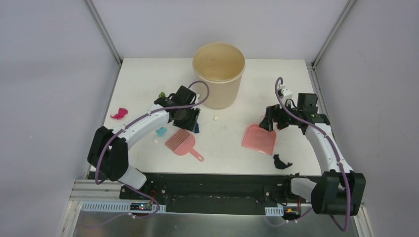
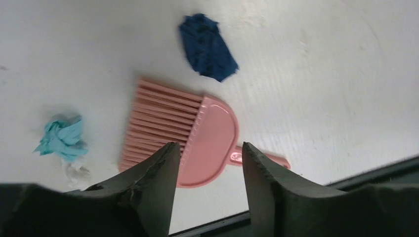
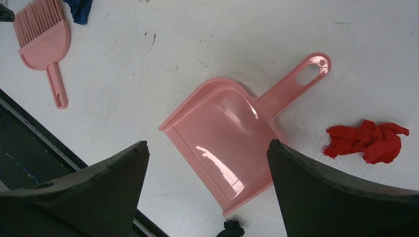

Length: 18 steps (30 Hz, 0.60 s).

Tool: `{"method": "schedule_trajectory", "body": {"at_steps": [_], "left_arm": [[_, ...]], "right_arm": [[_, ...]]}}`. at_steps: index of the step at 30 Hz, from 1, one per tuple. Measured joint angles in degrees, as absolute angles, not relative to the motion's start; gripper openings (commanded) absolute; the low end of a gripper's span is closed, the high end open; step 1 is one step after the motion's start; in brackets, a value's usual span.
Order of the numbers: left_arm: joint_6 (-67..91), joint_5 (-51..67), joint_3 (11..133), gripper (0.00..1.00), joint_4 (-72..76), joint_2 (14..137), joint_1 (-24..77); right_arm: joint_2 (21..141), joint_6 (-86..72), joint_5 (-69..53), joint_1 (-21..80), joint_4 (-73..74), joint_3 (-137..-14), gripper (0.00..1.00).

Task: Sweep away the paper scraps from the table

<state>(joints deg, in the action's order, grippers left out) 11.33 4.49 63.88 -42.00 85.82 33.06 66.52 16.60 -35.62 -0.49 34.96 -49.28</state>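
The tool pick-up step is judged to be in hand, with nothing yet swept. The left hand [image 2: 210, 148] is poised over the pink brush [image 2: 212, 123], its jaws apart and empty. The right hand [image 3: 207, 144] is spread wide above the dustpan [image 3: 217, 133], gripping nothing. The paper scraps [image 1: 119, 114] are scattered across the bench [image 1: 148, 74], a blue scrap [image 2: 207, 47] lying just beside the bristles. Next, each hand would need to be lowered and closed on its tool.
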Motion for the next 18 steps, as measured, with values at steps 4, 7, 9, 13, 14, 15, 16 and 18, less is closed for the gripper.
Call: {"method": "schedule_trajectory", "body": {"at_steps": [4, 7, 9, 13, 14, 15, 16, 18], "left_arm": [[17.6, -3.2, 64.5, 0.54, -44.2, 87.9, 32.9], [22.3, -5.0, 64.4, 0.52, -45.3, 89.7, 32.5], [25.2, -6.1, 63.9, 0.50, -45.1, 90.2, 32.5], [30.4, -8.6, 61.5, 0.44, -44.1, 90.5, 32.5], [31.6, -9.2, 61.0, 0.44, -43.8, 90.8, 32.4], [32.9, -9.7, 60.6, 0.44, -43.6, 91.3, 32.1], [34.1, -10.3, 60.3, 0.43, -43.3, 91.9, 31.9], [36.2, -10.5, 59.7, 0.40, -42.2, 93.1, 31.2]], "right_arm": [[66.5, 16.6, -35.8, -0.5, 35.0, -49.3, 0.93], [66.4, 16.6, -35.8, -0.5, 35.1, -49.3, 0.93], [66.3, 16.6, -35.8, -0.5, 35.1, -49.3, 0.93], [66.2, 16.7, -35.8, -0.3, 35.1, -49.3, 0.93], [66.2, 16.7, -35.8, 0.0, 35.2, -49.3, 0.94], [66.2, 16.8, -35.8, 0.4, 35.4, -49.3, 0.93], [66.2, 16.9, -35.8, 0.7, 35.6, -49.3, 0.93], [66.2, 17.1, -35.8, 1.0, 36.0, -49.5, 0.94]]}}
